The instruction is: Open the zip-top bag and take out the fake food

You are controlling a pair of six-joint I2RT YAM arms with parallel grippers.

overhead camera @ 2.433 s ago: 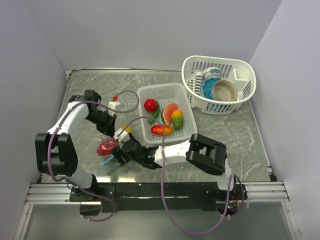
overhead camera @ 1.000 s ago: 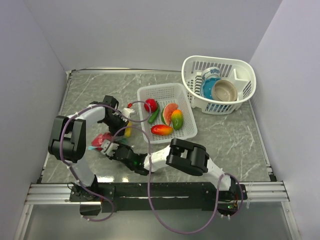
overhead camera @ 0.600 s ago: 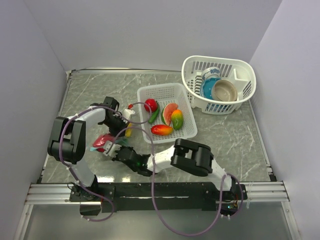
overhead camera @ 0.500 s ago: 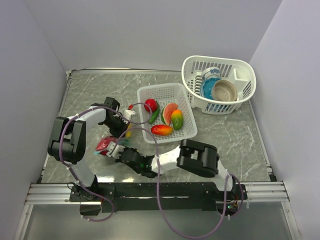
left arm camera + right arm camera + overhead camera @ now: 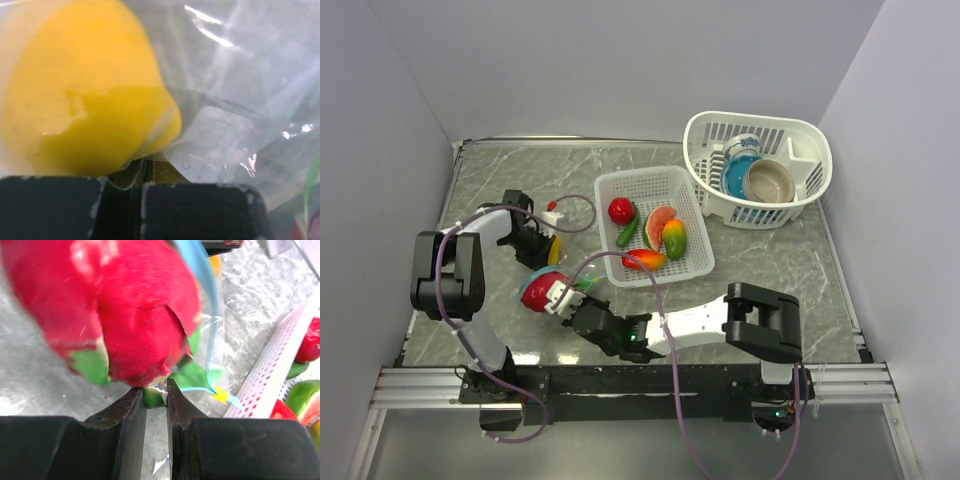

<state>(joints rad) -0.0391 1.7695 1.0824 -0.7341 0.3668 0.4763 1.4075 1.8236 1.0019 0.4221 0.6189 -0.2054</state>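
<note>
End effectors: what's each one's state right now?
Left end effector: closed, pinching the bag.
Right end effector: closed on the red food, by its green leaf.

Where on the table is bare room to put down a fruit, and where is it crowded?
Free: table behind the left arm, to the back wall; also right of the flat basket. Crowded: front left, around bag and red fruit.

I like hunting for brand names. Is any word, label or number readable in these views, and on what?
None is readable.
The blue-and-white cup in the oval basket has markings too small to read.
The zip-top bag, the red toy fruit and the rectangular basket show no writing.
</note>
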